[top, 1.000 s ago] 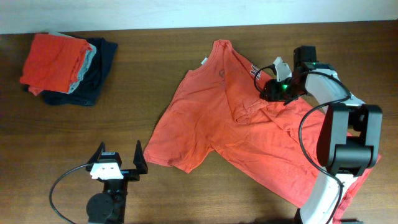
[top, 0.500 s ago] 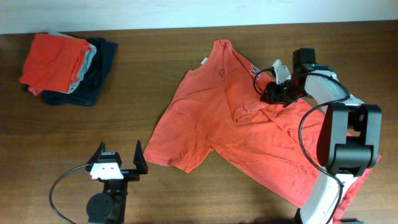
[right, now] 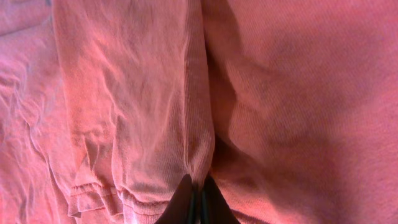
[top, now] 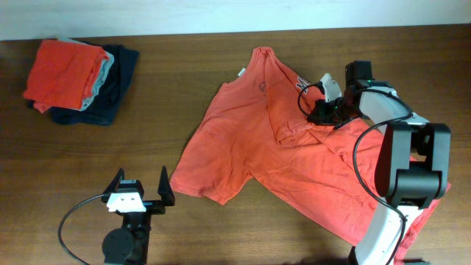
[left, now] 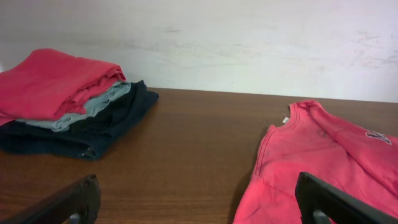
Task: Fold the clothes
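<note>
One orange-red cotton T-shirt (top: 62, 70) lies folded at upper left; the lettered orange-red T-shirt (top: 250, 140) at centre sprawls unfolded, right gripper (top: 318, 112) pinched on its cloth, left gripper (top: 141, 190) gaping idle.

The spread T-shirt (top: 250, 147) lies on the table (top: 184, 81), right of centre, with its collar toward the rear edge. At the rear left corner, a folded T-shirt (top: 62, 70) lies on top of two other folded garments (top: 118, 81). The left gripper (top: 141, 178) stands at the front left, just beside the spread T-shirt's near edge. The right gripper (top: 318, 114) sits on a fold at the spread T-shirt's right rear part.
</note>
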